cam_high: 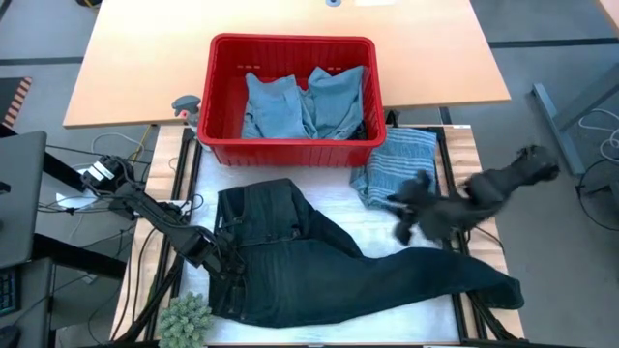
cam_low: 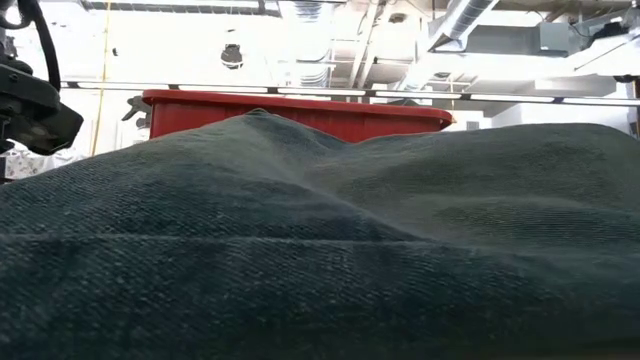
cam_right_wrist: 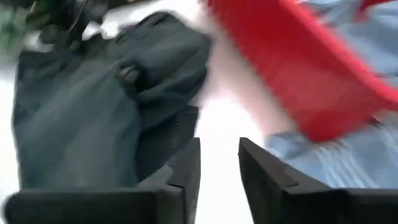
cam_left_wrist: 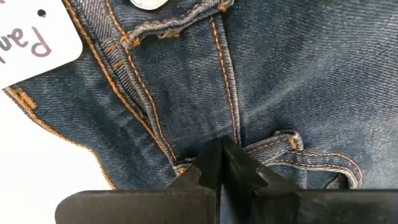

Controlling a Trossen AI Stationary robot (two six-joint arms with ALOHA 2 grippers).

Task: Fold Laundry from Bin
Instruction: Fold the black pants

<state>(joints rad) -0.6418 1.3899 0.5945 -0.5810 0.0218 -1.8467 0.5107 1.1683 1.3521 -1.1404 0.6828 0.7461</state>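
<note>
Closed tight in the left wrist view: left gripper (cam_left_wrist: 222, 163), fingertips pinched together on the dark blue denim jeans (cam_left_wrist: 280, 81), right at an orange-stitched belt loop (cam_left_wrist: 292, 146) below the waistband. Partly cut off nearby: a silver metal button (cam_left_wrist: 148, 3) and a white paper tag (cam_left_wrist: 34, 37) with handwriting, only a few letters readable.

Seen from above: left gripper (cam_high: 215, 253) at about 8 o'clock on the table, clamped on the waistband end of the jeans (cam_high: 319, 266); dark arm stretched in low from 9 o'clock, cables trailing behind it.

Parted in the right wrist view: right gripper (cam_right_wrist: 219, 163), a clear gap between its two dark fingers (cam_right_wrist: 186, 168), nothing between them; blurred picture, jeans and bin only smears of colour. From above: right gripper (cam_high: 406, 220) at about 3 o'clock, swinging high above the table, touching neither the striped cloth nor the jean leg. Arm angled in from 2 o'clock, elbow out beyond the table edge.

Spread flat across the white table (cam_high: 334, 208), waist at 8 o'clock, one leg reaching to 4 o'clock: the jeans. Folded flat at 2 o'clock, just beside the bin's corner: a grey-blue garment with pale stripes (cam_high: 397, 159), partly covered by the right arm. At 12 o'clock: red rectangular plastic bin (cam_high: 224, 97), holding plain light blue garments (cam_high: 305, 101) heaped together, their number unclear. At 7 o'clock, cut off by the edge: a small green spiky plant (cam_high: 186, 319).

Low view almost filled by dark denim; the bin's red rim (cam_low: 300, 100), the ceiling and part of the left arm visible above it.
</note>
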